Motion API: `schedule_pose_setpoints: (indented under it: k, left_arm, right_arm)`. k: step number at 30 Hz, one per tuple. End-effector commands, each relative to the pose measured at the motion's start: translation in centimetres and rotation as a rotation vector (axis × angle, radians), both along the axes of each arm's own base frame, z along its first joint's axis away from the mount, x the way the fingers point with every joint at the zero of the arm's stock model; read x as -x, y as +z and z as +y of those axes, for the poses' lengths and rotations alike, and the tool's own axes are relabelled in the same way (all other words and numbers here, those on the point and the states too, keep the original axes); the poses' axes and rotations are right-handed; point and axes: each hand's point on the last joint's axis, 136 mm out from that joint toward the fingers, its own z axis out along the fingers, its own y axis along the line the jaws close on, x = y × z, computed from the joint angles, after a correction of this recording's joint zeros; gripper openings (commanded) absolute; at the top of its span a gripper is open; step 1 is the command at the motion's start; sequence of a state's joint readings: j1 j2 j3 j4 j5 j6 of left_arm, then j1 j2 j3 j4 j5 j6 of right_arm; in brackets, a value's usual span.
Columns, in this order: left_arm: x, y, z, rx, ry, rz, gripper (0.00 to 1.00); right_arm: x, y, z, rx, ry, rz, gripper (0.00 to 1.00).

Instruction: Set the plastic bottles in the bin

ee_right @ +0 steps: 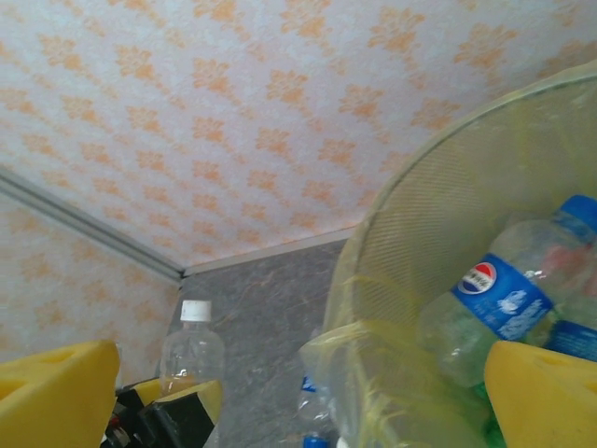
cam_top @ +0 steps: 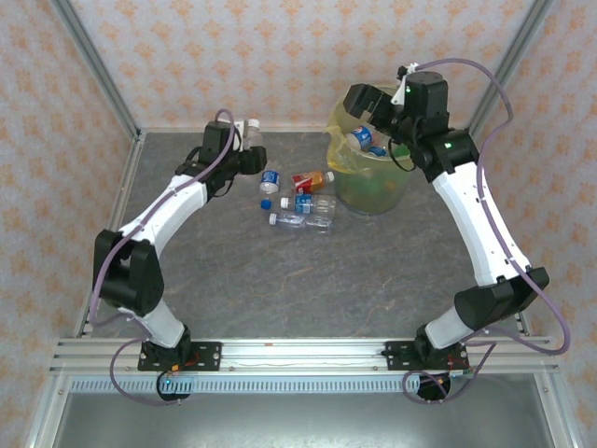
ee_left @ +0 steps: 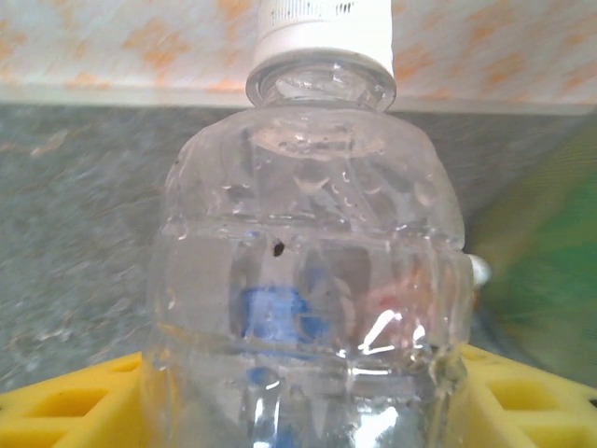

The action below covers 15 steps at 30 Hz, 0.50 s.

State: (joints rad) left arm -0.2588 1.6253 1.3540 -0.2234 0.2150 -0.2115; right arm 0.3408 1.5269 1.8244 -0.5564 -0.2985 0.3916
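Clear bottle (ee_left: 308, 280), white cap on top, is standing upright between the yellow fingers of the left gripper (ee_left: 303, 415). The fingers are closing in on both flanks of it, so I wouldn't call that a hold yet. Long axis vertical, cap to the ceiling, over at the far left of the table (cam_top: 308, 280), near the back wall.

Now look where it has to go. The bin (cam_top: 378, 191) sits off to that gripper's right, at much the same depth along the back edge. Between the two lies a little huddle of loose bottles (cam_top: 300, 201), flat on their sides. So the trip, as I read it, is a sideways one to the right, with enough height to clear the liner on the rim.

Over the bin hangs the right gripper (ee_right: 298, 397), fingers spread wide and holding nothing. Just below it a blue-labelled bottle (ee_right: 499, 299) lies inside the yellow wall, on top of others.

The right arm is the nearer one to the bin, no question, but the left one is closing on the bottle. I'd watch that crowded space above the rim.
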Motion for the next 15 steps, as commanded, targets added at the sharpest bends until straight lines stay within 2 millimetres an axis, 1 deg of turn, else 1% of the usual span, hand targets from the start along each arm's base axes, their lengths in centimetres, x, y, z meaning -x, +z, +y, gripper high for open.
schedule_pose_setpoints:
  k: [1, 4, 6, 10, 12, 13, 15]
  left_arm:
    - [1.4, 4.3, -2.0, 0.066, -0.06, -0.115, 0.64]
    - [3.2, 7.3, -4.2, 0.104, -0.123, -0.194, 0.64]
    - [4.4, 8.9, -5.6, 0.135, -0.174, -0.232, 0.63]
    - [6.8, 11.9, -8.4, 0.202, -0.29, -0.288, 0.61]
    - [7.9, 12.9, -9.6, 0.215, -0.338, -0.308, 0.61]
    - [8.4, 13.4, -10.2, 0.218, -0.358, -0.319, 0.61]
    - [9.3, 14.1, -11.1, 0.224, -0.397, -0.33, 0.61]
  right_arm:
    - [1.3, 2.2, 1.7, -0.09, 0.085, -0.051, 1.0]
    - [1.5, 2.2, 2.8, -0.118, 0.118, -0.055, 1.0]
    - [1.7, 2.3, 3.6, -0.128, 0.137, -0.056, 0.98]
    - [2.1, 2.4, 5.9, -0.167, 0.22, -0.047, 0.83]
    - [2.5, 2.5, 7.2, -0.176, 0.266, -0.046, 0.76]
    - [2.6, 2.6, 8.0, -0.181, 0.291, -0.042, 0.73]
    - [2.8, 2.7, 9.2, -0.182, 0.325, -0.035, 0.7]
